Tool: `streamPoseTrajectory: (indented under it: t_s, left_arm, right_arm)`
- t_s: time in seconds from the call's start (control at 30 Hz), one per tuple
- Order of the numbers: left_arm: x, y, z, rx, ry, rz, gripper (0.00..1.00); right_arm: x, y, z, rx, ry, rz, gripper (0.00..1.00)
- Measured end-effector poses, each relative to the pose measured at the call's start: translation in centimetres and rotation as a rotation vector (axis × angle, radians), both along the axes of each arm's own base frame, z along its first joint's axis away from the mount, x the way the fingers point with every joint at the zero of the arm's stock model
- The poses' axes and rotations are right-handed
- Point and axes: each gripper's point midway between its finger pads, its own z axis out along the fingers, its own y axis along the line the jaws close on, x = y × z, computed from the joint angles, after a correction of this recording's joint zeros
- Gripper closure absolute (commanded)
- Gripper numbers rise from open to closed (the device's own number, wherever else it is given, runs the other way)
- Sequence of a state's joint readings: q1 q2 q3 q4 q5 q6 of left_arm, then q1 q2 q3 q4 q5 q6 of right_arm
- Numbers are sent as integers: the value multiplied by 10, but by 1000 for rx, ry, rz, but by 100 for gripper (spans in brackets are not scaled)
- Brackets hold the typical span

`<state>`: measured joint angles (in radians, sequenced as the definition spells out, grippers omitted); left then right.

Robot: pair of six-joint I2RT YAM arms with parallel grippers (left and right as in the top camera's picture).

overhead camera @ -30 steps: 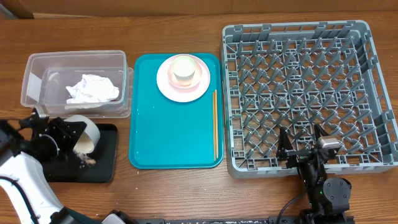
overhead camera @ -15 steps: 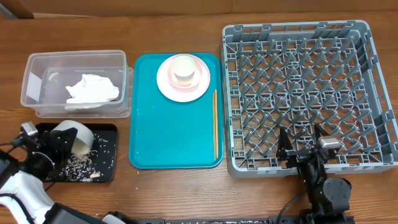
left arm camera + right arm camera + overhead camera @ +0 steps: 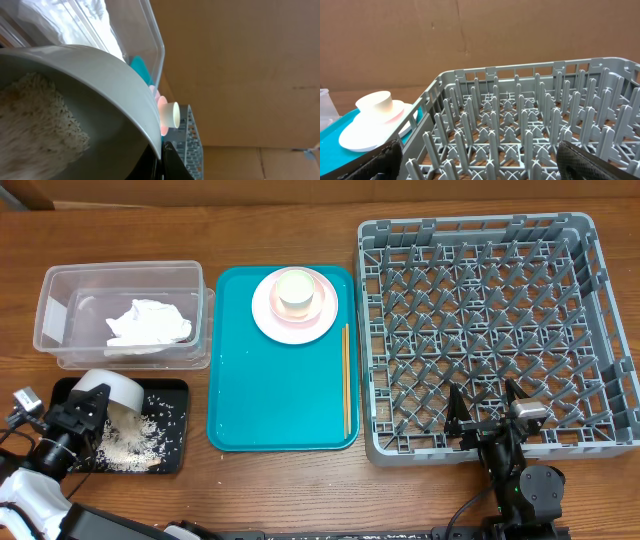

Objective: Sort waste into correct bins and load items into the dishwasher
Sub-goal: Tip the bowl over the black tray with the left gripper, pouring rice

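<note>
Loose white rice grains [image 3: 135, 442] lie heaped in the shallow black rectangular tray [image 3: 175, 387], just left of the large teal serving tray [image 3: 270, 405] at its near corner. The left gripper [image 3: 80, 415] is clamped on the rim of the small whitish bowl [image 3: 108, 390] and holds it tipped over the black tray, mouth turned toward the pile, so the food waste can slide out. In the left wrist view a mound of rice sits inside the bowl, so the pour looks unfinished, though the close angle makes that hard to judge.

Right of the teal tray, at the near edge of the large square grey plastic dish rack [image 3: 480, 310], the right gripper [image 3: 484, 420] hangs with jaws spread wide and empty, apparently parked until dishes come.

The pair of thin wooden chopsticks [image 3: 346, 380] lies along the teal tray's right edge. At its far end the round pale pink plate [image 3: 265, 312] carries the small cream cup [image 3: 296, 292], both unloaded. Left of that far end, the clear rectangular plastic tub [image 3: 50, 310] holds the crumpled white paper napkin [image 3: 148, 322], already sorted.
</note>
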<state>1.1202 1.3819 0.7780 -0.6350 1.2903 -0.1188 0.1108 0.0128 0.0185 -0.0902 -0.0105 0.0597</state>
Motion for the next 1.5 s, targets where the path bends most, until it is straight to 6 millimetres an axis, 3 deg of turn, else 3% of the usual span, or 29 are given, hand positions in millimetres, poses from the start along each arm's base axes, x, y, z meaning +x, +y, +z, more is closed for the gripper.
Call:
streamPoseTrajectory:
  t_s: [0.47,1.27,1.5]
  left_arm:
    - [5,-4,22,-91,-179,-69,96]
    - [4,-8,26,-153,-204,-80,96]
    - [13,-28,20,-179,-155,-139,96]
  right_arm:
    - [0,0,0,0,0,0,0]
    - [0,0,0,0,0,0,0]
    - [0,0,0,0,0,0,0]
